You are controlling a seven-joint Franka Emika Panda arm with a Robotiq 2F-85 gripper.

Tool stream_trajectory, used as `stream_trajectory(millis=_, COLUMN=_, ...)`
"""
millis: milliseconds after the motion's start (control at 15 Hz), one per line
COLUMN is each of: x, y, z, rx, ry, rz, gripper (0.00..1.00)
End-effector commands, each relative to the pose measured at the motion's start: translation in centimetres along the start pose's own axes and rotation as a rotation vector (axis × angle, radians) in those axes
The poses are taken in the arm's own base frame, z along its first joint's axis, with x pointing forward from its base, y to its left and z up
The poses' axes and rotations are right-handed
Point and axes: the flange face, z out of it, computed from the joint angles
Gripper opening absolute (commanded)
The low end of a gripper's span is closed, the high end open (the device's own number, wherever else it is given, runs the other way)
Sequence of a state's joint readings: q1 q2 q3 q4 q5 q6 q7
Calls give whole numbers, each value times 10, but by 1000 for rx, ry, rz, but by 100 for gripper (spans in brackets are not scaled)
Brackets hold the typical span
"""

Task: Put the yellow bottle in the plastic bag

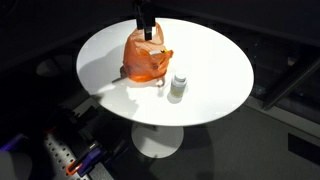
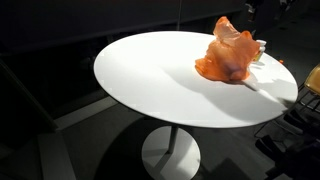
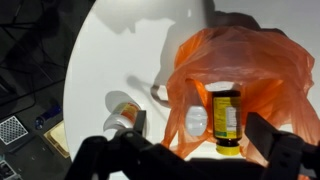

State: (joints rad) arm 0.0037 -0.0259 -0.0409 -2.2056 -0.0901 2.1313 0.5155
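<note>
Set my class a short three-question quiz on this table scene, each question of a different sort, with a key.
1. True or false: the yellow bottle is inside the orange bag.
2. What stands on the table beside the bag? A) a white bottle B) a mug C) a spoon
3. Fill in: the jaws above the bag are ____.
Key: 1 true; 2 A; 3 open.

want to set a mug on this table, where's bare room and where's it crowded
Free: the wide table stretch from the plastic bag out to the rim, and the strip from the white bottle to the rim. Crowded: by the bag, with the white bottle close beside it, the gripper right above, the yellow bottle inside.
</note>
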Motion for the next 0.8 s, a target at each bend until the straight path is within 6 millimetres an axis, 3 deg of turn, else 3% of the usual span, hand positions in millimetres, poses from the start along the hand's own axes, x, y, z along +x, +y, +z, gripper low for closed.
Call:
stream_trajectory(millis=0, x=-19, y=26, z=-41, rx=3, ry=-10, rz=-133, gripper=100)
stream_trajectory(millis=333, x=-31, y=44, z=-84, rx=6, ry=-2, rz=-220, gripper=100)
stream_trajectory(millis=733, x=-31, y=42, z=-82, rx=1, ry=-2, rz=-205, gripper=100)
